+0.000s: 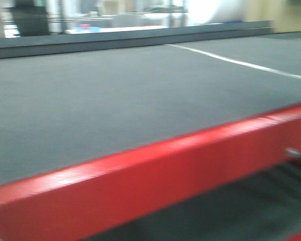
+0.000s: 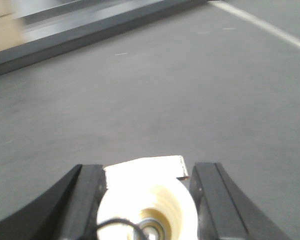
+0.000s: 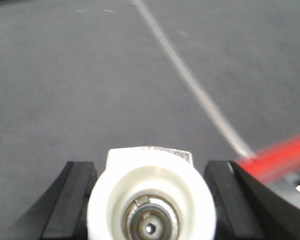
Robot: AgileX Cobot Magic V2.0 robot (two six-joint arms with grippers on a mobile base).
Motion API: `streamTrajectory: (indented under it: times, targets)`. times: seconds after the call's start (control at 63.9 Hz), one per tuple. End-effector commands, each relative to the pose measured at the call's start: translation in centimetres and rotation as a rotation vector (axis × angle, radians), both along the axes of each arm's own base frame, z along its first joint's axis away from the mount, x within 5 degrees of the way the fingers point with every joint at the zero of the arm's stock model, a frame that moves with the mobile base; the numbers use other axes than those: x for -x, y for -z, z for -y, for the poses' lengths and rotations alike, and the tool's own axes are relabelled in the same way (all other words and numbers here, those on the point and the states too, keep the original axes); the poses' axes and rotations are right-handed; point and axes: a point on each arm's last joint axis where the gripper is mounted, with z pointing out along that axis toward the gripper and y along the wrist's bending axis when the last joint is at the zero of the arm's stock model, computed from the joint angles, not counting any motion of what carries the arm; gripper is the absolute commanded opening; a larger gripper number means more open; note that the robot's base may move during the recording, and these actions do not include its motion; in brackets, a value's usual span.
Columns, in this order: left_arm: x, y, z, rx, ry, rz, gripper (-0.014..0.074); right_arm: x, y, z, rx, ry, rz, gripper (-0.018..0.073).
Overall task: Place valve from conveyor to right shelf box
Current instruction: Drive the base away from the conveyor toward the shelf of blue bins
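The conveyor (image 1: 115,100) fills the front view as a wide dark grey belt, and no valve shows on it. The right shelf box is out of view. In the left wrist view my left gripper (image 2: 146,170) hovers over the bare belt (image 2: 155,90). Its black fingers (image 2: 87,195) stand apart, with a white round valve held between them. My right gripper (image 3: 150,165) looks the same over the belt (image 3: 90,75): black fingers (image 3: 77,195) apart, holding a white round valve.
A red metal beam (image 1: 165,170) runs along the belt's near edge and shows blurred at the right of the right wrist view (image 3: 280,155). A black rail (image 1: 115,40) borders the far side. A white line (image 1: 241,63) crosses the belt at the right.
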Motion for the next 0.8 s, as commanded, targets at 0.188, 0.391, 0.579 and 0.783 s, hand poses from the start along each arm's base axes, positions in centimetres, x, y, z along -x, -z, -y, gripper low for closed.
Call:
streamTrajectory:
  times: [0.188, 0.391, 0.579, 0.783]
  targets:
    - [0.19, -0.87, 0.21, 0.015, 0.006, 0.067, -0.0111, 0.4, -1.41, 0.11, 0.001, 0.008, 0.102, -0.0162]
    - [0.19, -0.87, 0.21, 0.015, 0.006, 0.067, -0.0111, 0.4, -1.41, 0.11, 0.001, 0.008, 0.102, -0.0162]
    - [0.19, -0.87, 0.21, 0.015, 0.006, 0.067, -0.0111, 0.4, -1.41, 0.11, 0.001, 0.008, 0.102, -0.0162]
    - [0.19, -0.87, 0.21, 0.015, 0.006, 0.067, -0.0111, 0.4, -1.41, 0.11, 0.001, 0.008, 0.102, -0.0162]
